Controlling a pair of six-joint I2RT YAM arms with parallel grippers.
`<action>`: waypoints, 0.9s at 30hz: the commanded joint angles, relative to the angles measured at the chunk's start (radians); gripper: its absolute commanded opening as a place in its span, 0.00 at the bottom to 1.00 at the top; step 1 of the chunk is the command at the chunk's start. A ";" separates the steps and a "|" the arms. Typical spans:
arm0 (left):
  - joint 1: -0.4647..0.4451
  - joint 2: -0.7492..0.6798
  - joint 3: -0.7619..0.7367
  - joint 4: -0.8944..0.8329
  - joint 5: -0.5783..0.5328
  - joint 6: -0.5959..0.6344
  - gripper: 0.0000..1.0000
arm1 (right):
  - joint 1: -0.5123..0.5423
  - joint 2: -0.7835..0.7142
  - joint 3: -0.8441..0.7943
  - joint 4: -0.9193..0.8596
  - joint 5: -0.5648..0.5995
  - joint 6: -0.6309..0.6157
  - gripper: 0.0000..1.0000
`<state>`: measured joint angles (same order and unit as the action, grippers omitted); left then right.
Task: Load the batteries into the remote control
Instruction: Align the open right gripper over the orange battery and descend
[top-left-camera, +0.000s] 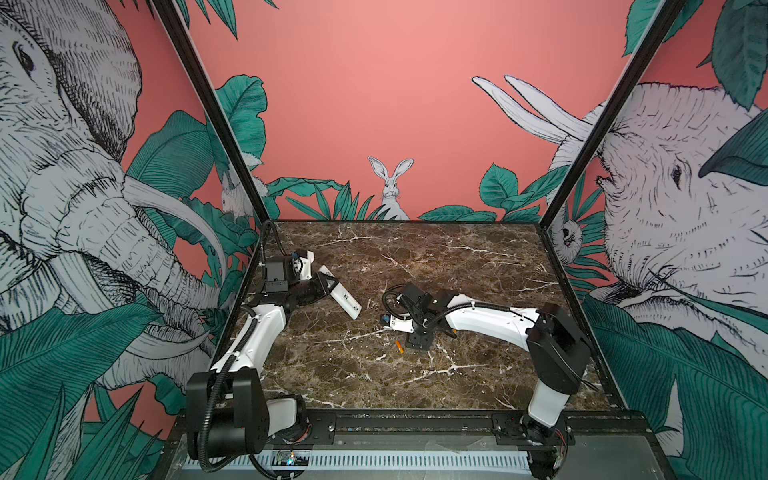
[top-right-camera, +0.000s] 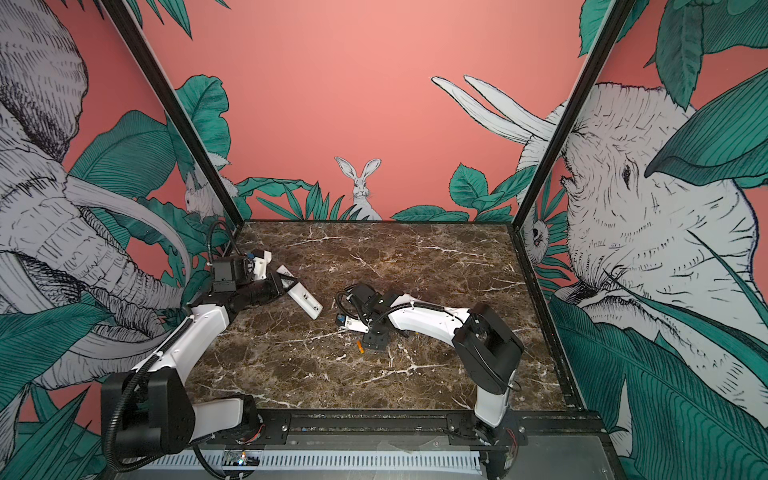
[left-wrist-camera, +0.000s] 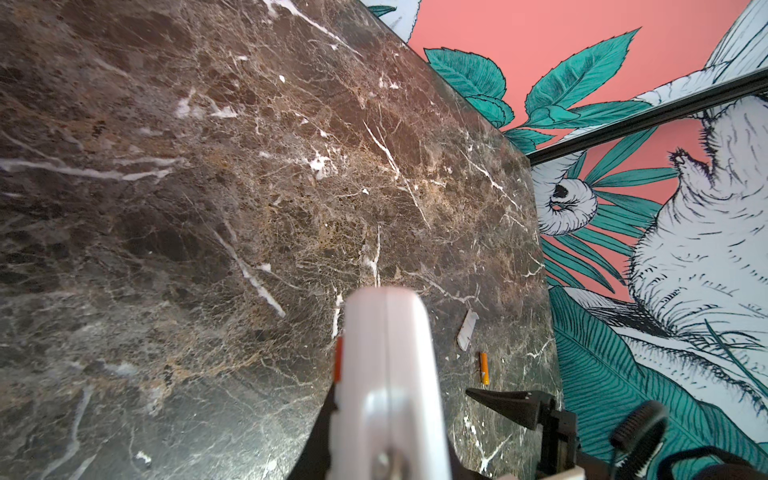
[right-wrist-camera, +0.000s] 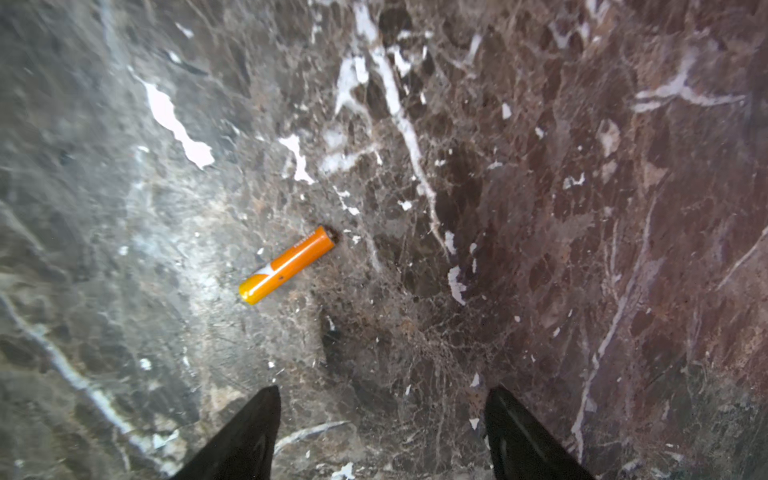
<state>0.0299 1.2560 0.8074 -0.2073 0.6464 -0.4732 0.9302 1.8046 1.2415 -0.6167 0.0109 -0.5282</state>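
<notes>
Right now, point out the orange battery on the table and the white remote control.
battery (right-wrist-camera: 286, 265), right wrist view, middle of its orange body.
remote control (top-left-camera: 346, 300), in a top view, middle of its visible white body.

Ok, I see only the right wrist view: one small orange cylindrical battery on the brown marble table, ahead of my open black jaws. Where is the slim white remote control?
Observer: The left gripper is shut on one end of the slim white remote control, over the left side of the brown marble table.
Operator: Anything else lying nearby?
Observer: Yes, a small flat white piece lies on the table beside the small orange battery, not touching it.
</notes>
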 joint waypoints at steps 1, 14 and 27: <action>0.002 -0.036 0.018 -0.007 0.018 0.016 0.19 | -0.001 0.017 -0.002 0.031 0.014 -0.057 0.77; 0.007 -0.029 0.020 0.008 0.023 0.010 0.19 | -0.005 0.080 0.183 -0.175 -0.303 0.076 0.74; 0.005 -0.029 0.008 0.019 0.034 0.004 0.19 | 0.030 0.123 0.136 -0.117 -0.307 0.166 0.68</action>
<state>0.0299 1.2541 0.8074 -0.2100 0.6582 -0.4736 0.9504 1.9198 1.3884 -0.7376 -0.2890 -0.3885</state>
